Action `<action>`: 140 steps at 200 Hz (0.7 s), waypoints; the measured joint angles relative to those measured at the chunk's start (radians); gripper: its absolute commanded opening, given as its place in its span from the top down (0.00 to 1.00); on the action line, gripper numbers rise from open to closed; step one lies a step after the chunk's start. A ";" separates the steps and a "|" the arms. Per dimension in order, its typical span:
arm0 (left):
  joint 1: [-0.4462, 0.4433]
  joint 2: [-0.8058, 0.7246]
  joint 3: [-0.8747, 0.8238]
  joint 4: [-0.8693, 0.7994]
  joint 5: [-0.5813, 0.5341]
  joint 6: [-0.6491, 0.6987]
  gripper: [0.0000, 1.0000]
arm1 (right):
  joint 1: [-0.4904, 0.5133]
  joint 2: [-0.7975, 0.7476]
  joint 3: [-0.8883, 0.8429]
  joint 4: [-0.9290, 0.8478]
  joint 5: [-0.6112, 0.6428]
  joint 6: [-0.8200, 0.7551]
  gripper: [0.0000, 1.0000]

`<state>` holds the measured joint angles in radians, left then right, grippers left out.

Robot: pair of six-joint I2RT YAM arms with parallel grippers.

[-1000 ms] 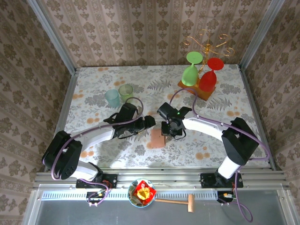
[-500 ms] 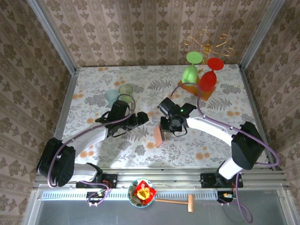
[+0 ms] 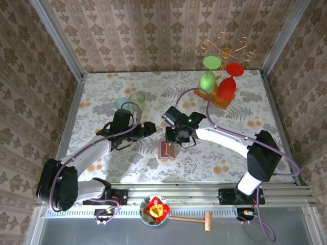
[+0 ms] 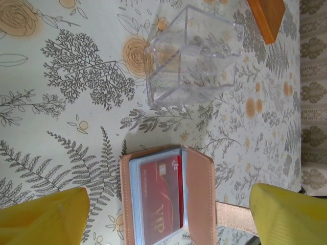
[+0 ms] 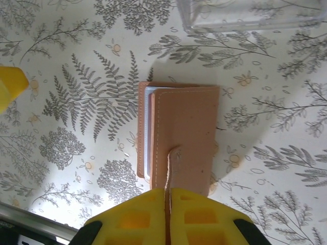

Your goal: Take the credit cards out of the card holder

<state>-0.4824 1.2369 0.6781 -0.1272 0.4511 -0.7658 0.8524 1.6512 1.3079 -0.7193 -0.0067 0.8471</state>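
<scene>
- The right gripper (image 5: 167,198) is pinched tight on the strap of the card holder (image 5: 186,127)
- The card holder lies on the flowered table (image 3: 97,97) between the two arms, near a clear plastic box (image 4: 191,56)
- It is partly open, with a red card (image 4: 161,196) in its grey-blue pocket
- The left gripper (image 4: 168,209) is spread wide and holds nothing

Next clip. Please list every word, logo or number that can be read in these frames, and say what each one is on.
"VIP": gold letters, seen sideways in the left wrist view, on the red credit card in the open card holder.
Small gold emblem near that card's end: too blurred to read.
In the top view, the card's print is too small to read.
No other readable text.
</scene>
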 measured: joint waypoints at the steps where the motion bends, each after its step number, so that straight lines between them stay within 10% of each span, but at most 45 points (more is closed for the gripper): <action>1: 0.000 0.000 0.000 0.000 0.000 0.000 0.18 | 0.002 0.001 0.001 0.001 0.000 0.002 0.93; 140: -0.091 0.002 -0.058 0.134 0.064 -0.066 0.52 | -0.024 -0.068 -0.078 -0.005 0.051 0.008 0.92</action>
<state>-0.5735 1.2392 0.6197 0.0067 0.5152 -0.8318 0.8280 1.5833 1.2301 -0.7238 0.0441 0.8551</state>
